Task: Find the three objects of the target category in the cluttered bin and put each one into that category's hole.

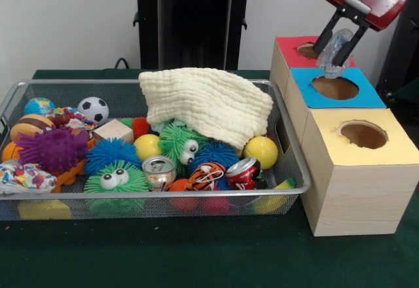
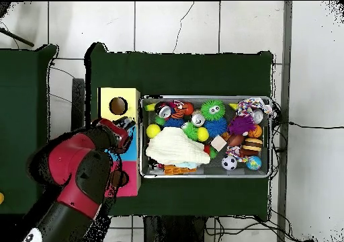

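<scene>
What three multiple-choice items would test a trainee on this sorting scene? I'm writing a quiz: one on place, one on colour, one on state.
1. Where is the hand?
A. over the bin
B. above the blue hole
C. over the yellow hole

2. What colour is the box top nearest the camera in the front view?
A. yellow
B. red
C. blue

3. The hand is:
A. empty
B. shut on a clear item
C. shut on a ball

Key: 1 B, it hangs over the blue hole; 2 A, the yellow top is foremost; 3 B, a clear item sits between its fingers.

The cream cloth (image 1: 208, 105) covered whatever lay beneath it in the wire bin (image 1: 293, 163). From overhead, the red arm (image 2: 80, 169) hid part of the blue box top (image 2: 132, 153) and part of the red one (image 2: 127, 184). The arm was cut off at the front view's upper edge.
</scene>
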{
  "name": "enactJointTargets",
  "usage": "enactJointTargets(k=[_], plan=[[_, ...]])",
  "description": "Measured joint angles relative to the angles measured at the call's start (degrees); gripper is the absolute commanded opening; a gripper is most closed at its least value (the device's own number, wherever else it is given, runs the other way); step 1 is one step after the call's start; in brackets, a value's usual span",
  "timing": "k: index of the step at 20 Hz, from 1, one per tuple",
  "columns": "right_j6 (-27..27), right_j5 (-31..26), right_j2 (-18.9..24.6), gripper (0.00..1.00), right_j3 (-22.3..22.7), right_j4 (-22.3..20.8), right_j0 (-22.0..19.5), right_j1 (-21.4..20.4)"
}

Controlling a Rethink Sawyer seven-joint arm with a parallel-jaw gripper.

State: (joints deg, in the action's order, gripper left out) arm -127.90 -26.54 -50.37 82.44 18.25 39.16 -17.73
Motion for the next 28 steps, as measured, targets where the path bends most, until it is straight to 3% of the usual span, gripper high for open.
enactJointTargets(k=[18,28], plan=[[0.0,10.1,-0.4,0.0,0.0,8.2,0.6,4.8],[0.0,11.5,-0.4,0.0,1.0,12.6,1.3,5.3]])
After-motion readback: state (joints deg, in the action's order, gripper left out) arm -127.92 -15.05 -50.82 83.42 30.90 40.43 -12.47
